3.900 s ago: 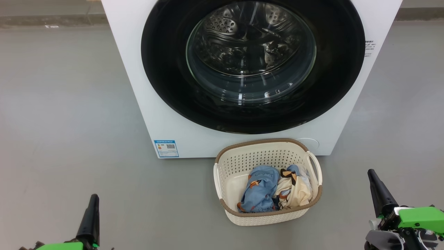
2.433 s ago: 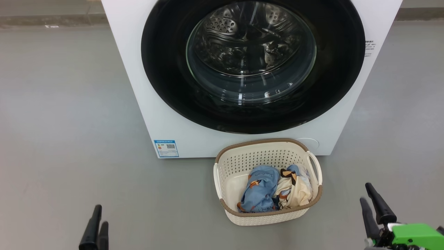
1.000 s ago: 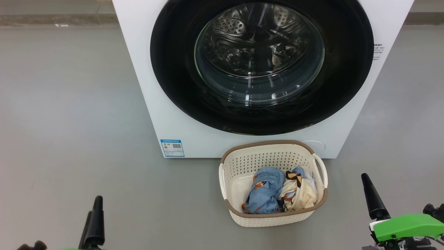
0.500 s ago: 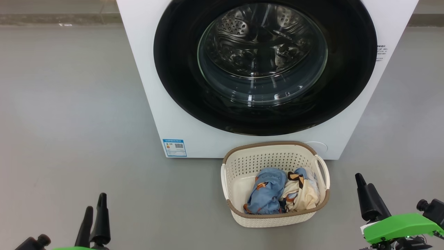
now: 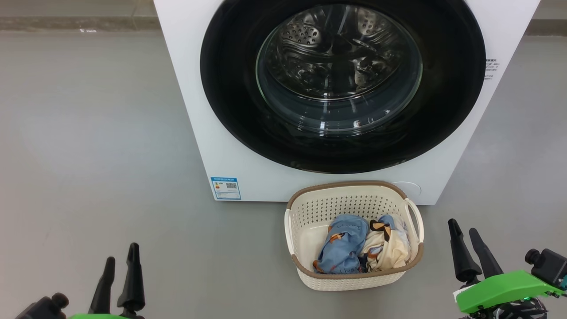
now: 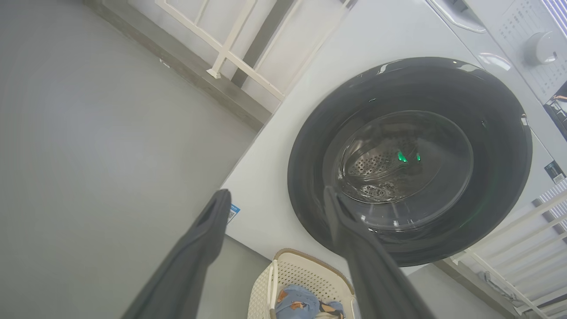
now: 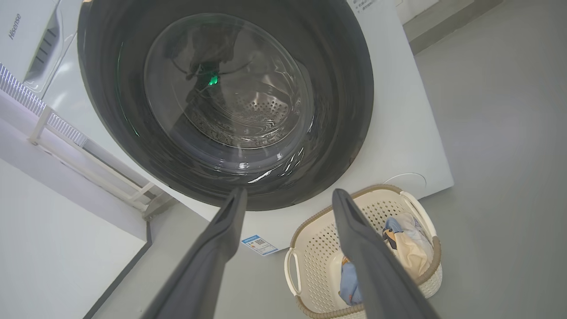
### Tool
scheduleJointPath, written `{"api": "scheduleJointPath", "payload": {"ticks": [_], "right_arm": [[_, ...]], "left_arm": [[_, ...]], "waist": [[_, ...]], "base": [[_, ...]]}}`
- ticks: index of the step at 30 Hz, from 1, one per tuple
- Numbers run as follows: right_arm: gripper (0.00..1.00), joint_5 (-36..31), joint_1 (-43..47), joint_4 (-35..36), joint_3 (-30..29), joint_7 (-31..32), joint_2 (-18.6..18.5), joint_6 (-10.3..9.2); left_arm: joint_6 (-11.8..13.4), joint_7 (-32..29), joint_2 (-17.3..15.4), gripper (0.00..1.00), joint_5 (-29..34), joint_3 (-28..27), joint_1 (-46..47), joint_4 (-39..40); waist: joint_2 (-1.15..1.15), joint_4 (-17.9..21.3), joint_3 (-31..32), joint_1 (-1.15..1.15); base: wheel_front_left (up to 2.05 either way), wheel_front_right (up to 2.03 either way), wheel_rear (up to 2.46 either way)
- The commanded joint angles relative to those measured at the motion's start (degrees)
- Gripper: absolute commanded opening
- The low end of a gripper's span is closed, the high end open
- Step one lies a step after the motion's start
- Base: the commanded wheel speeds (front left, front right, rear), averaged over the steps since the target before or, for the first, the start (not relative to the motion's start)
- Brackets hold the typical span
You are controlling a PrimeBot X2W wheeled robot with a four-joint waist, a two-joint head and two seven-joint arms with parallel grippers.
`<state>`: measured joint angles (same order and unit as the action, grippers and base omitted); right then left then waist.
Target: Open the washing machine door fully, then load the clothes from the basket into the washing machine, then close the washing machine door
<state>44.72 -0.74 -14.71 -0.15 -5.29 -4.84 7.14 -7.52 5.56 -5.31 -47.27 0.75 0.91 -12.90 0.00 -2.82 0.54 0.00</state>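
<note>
Left gripper (image 5: 120, 254) and right gripper (image 5: 462, 226) are both spread wide, nothing held. The basket (image 5: 354, 184) with the clothes (image 5: 343, 248) sits between them, closer to the right one. Beyond it, the washing machine door (image 5: 230, 88) looks shut, so opening comes first. That probably needs a reach forward to its rim.

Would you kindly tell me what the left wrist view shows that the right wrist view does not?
Left wrist: a control dial and the open left gripper. Right wrist: Hisense lettering, a round cover on the washing machine and the open right gripper. Both: the shut washing machine door, the basket holding the clothes, the blue label sticker.
</note>
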Motion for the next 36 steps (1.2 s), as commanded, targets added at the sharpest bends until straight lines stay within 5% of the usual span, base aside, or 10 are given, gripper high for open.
{"api": "scheduleJointPath", "payload": {"ticks": [1, 36], "right_arm": [[1.0, -2.09, -2.73, 1.86, 1.05, -0.99, -1.17, 0.21], [1.0, -25.76, -3.01, 4.14, 3.79, -6.93, -2.8, 0.31]], "left_arm": [[0.02, 0.79, -1.26, 1.0, 1.68, -0.92, 1.26, 2.15], [0.03, 6.68, -3.76, 1.0, 24.28, 0.58, 1.46, 4.11]], "waist": [[0.0, -0.05, 0.01, 0.0], [0.0, -0.92, 0.46, 0.0]], "base": [[0.0, 0.0, 0.0], [0.0, 0.0, 0.0]]}}
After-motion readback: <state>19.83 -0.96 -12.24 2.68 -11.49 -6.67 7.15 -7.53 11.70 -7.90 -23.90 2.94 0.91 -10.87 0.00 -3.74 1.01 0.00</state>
